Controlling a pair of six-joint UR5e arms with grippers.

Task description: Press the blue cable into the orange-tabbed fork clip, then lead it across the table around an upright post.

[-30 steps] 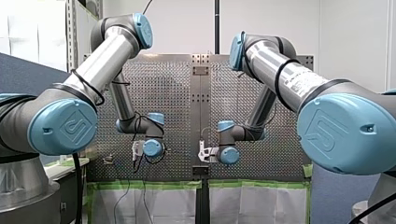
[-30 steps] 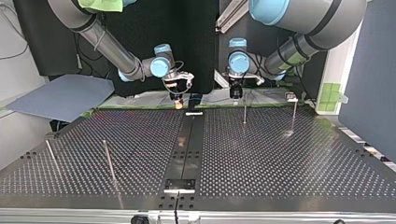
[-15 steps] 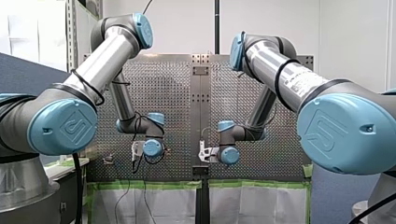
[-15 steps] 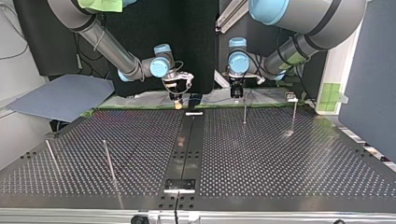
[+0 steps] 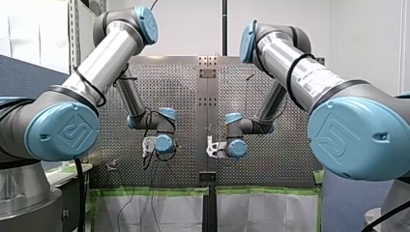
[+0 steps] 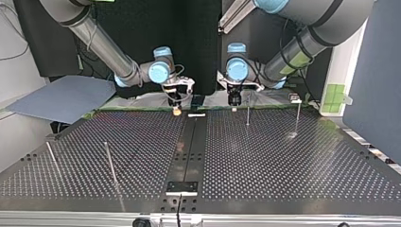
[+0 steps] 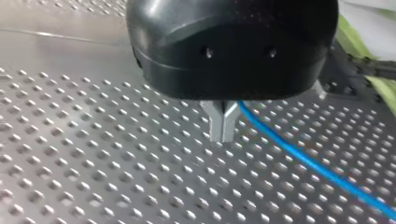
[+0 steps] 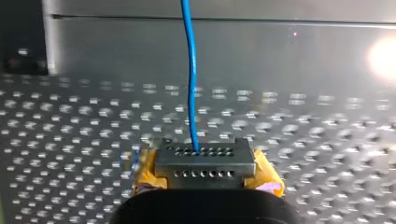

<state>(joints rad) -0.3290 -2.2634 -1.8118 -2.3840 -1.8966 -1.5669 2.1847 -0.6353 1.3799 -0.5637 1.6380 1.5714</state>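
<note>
Cable [image 8: 190, 84] in right hand [image 8: 201, 150]: wrist views only

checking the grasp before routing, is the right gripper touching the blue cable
Touching. The right wrist view shows the blue cable running straight into the right gripper, which is shut on it with no gap visible.

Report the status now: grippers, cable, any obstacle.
Left gripper shut, blue cable leading out beside its fingers. Right gripper shut on blue cable, yellow pads. Fork clip not seen; upright post stands near left gripper.
</note>
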